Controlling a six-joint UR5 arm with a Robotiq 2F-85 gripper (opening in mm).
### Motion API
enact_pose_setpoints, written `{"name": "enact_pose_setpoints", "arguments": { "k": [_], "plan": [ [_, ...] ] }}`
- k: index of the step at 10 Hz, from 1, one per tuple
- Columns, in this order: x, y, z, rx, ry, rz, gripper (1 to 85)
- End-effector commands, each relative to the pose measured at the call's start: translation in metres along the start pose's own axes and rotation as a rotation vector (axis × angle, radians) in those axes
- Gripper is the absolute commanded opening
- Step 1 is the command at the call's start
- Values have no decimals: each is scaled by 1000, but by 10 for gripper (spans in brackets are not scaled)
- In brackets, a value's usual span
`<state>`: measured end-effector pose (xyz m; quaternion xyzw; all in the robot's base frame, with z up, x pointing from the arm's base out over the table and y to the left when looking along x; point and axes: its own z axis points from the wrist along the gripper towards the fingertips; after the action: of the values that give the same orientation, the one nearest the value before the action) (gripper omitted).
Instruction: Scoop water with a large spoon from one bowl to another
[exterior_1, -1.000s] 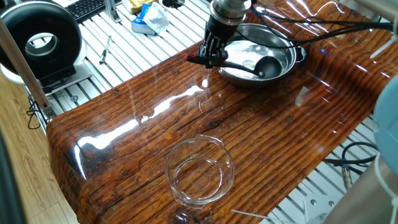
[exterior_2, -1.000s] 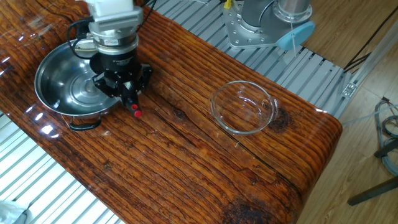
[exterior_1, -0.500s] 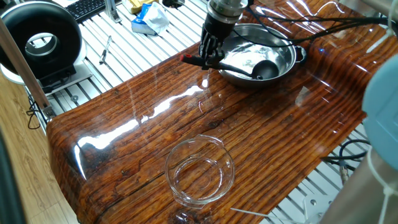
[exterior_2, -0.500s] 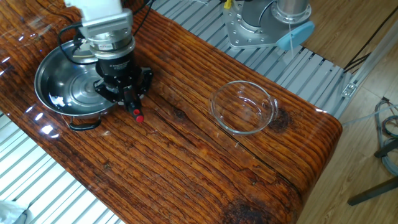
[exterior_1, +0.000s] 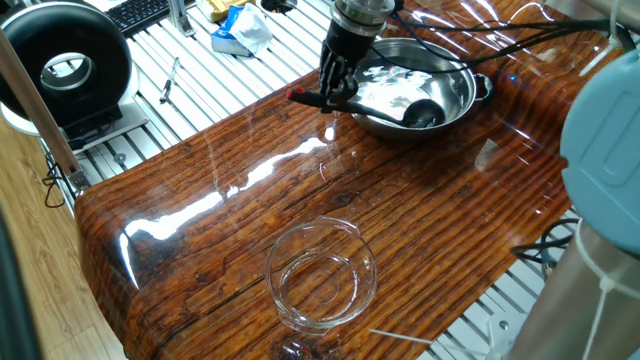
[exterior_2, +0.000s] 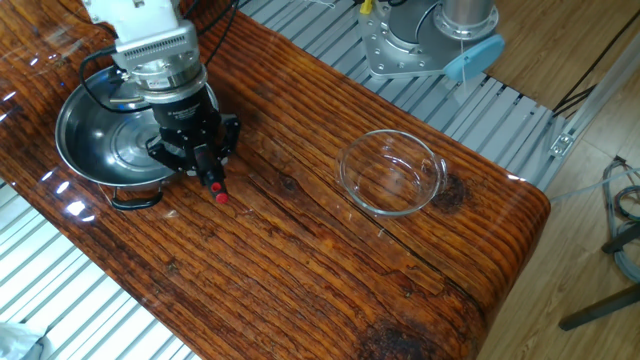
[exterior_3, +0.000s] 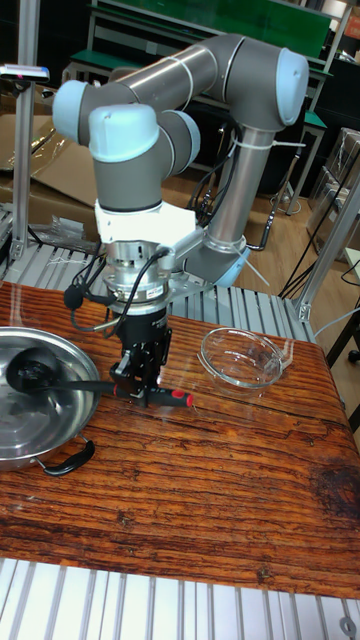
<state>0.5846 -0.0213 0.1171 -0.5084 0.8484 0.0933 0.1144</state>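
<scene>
Gripper (exterior_3: 140, 390) is clamped on your ladle (exterior_3: 60, 381) near the handle's red tip (exterior_2: 220, 197), fingers either side of the handle. You can see the handle run roughly level over the steel bowl's (exterior_1: 455, 105) rim, red tip out over the table (exterior_1: 250, 200). Cup (exterior_1: 425, 113) sits low inside the steel bowl, toward its far side from the gripper. Water (exterior_1: 385, 95) shows as a bright reflective patch in that bowl; you can't tell whether the cup holds any. Glass bowl (exterior_2: 392, 171) sits well apart toward the table's other end, upright, nothing touching it. Keyboard (exterior_1: 135, 12) lies off the table on the slatted bench.
</scene>
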Motion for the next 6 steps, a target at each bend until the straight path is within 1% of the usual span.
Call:
{"name": "enact_pose_setpoints", "arguments": {
  "k": [1, 2, 3, 4, 5, 6],
  "plan": [
    [1, -5, 0, 3, -10, -11, 10],
    [3, -7, 0, 12, -3, -15, 10],
    [9, -12, -2, 37, 22, -17, 10],
    [14, -14, -7, 68, 49, 20, 10],
    [15, -15, -15, 108, 59, 64, 10],
    [14, -14, -18, 121, 51, 94, 10]
  ]
}}
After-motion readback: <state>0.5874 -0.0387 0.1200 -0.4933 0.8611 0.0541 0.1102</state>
